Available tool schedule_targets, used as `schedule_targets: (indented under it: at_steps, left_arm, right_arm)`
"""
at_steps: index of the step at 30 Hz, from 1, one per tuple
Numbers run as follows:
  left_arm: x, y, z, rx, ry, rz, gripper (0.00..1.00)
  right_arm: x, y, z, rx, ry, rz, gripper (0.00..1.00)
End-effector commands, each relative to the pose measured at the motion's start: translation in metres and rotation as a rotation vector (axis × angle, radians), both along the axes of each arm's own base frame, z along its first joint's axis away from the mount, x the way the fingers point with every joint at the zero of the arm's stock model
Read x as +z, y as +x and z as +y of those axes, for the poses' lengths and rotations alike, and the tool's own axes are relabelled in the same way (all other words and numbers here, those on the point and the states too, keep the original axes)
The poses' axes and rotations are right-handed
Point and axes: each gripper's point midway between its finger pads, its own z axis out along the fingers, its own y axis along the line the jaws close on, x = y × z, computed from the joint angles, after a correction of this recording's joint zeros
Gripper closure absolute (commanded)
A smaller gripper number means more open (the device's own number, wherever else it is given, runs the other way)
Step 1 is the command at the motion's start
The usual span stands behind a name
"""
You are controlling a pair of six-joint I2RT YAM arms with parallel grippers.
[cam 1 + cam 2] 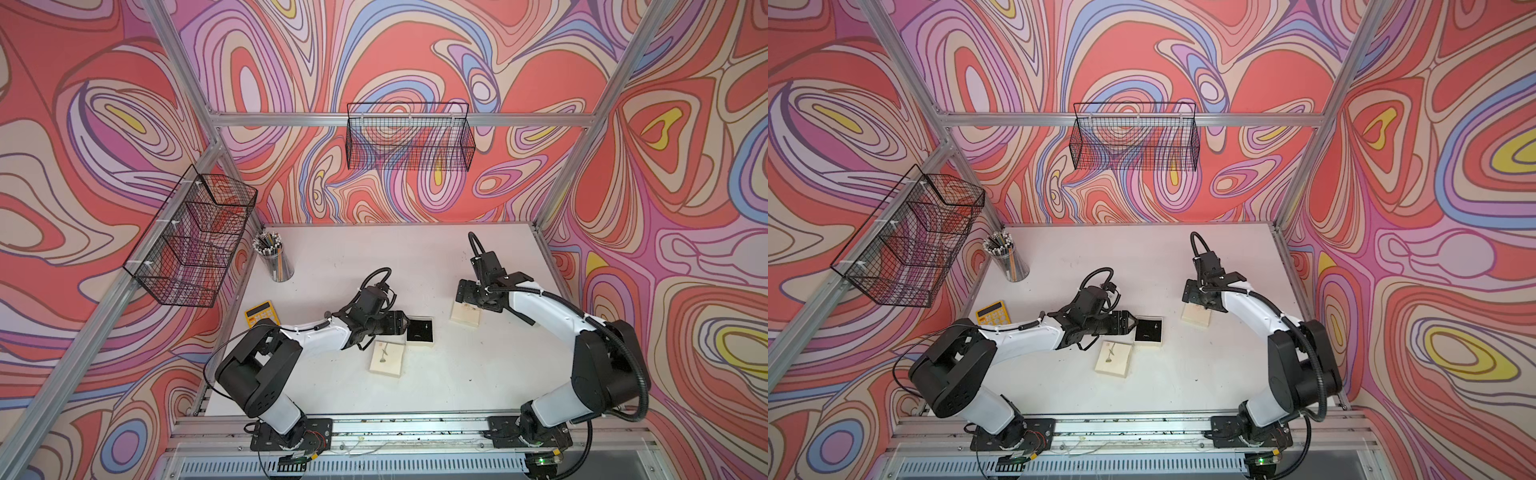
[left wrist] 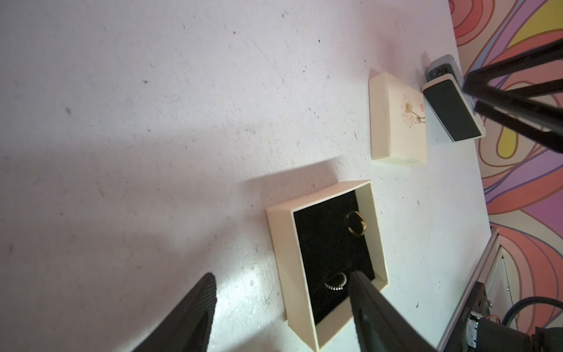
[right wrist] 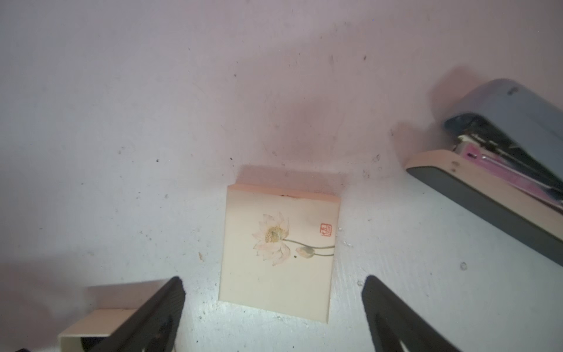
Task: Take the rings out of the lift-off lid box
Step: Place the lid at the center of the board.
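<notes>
behind left hand (image 2: 281, 275), box (image 2: 374, 231) corner hidden; ribbed ring (image 2: 335, 282) beside finger (image 2: 380, 304)

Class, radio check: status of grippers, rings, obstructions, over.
Left gripper open, straddling wall of open box. Right gripper open above lotus-printed box. Ridged ring, plain ring on black lining.

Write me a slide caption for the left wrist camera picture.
The left gripper, jaws open, poised at the lidless cream box holding a beaded ring and a plain band on black lining.
</notes>
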Motion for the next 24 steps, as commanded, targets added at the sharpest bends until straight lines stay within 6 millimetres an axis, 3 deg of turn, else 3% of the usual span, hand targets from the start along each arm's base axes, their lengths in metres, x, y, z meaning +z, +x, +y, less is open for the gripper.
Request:
schedule_targets:
  at_steps: [1, 5, 10, 11, 17, 24]
  left_arm:
    - [0.005, 0.002, 0.001, 0.0, 0.025, -0.013, 0.3]
    - [0.001, 0.002, 0.0, 0.002, 0.019, 0.005, 0.33]
    - [0.002, 0.001, -0.002, 0.003, 0.007, 0.009, 0.36]
    - [0.002, 0.001, -0.002, 0.002, 0.007, 0.009, 0.37]
    - [0.0, 0.0, -0.002, 0.004, 0.015, 0.011, 0.39]
    - [-0.001, -0.002, -0.009, -0.01, 0.011, 0.015, 0.42]
  right_arm:
    - [0.02, -0.017, 0.013, 0.046, 0.021, -0.04, 0.09]
    - [0.035, -0.037, 0.047, 0.128, 0.06, -0.063, 0.17]
    - [0.033, -0.064, 0.092, 0.23, 0.186, -0.06, 0.36]
    - [0.03, -0.069, 0.098, 0.237, 0.191, -0.054, 0.4]
    - [0.006, -0.09, 0.123, 0.304, 0.177, 0.015, 0.41]
    - [-0.002, -0.088, 0.139, 0.293, 0.213, 0.025, 0.53]
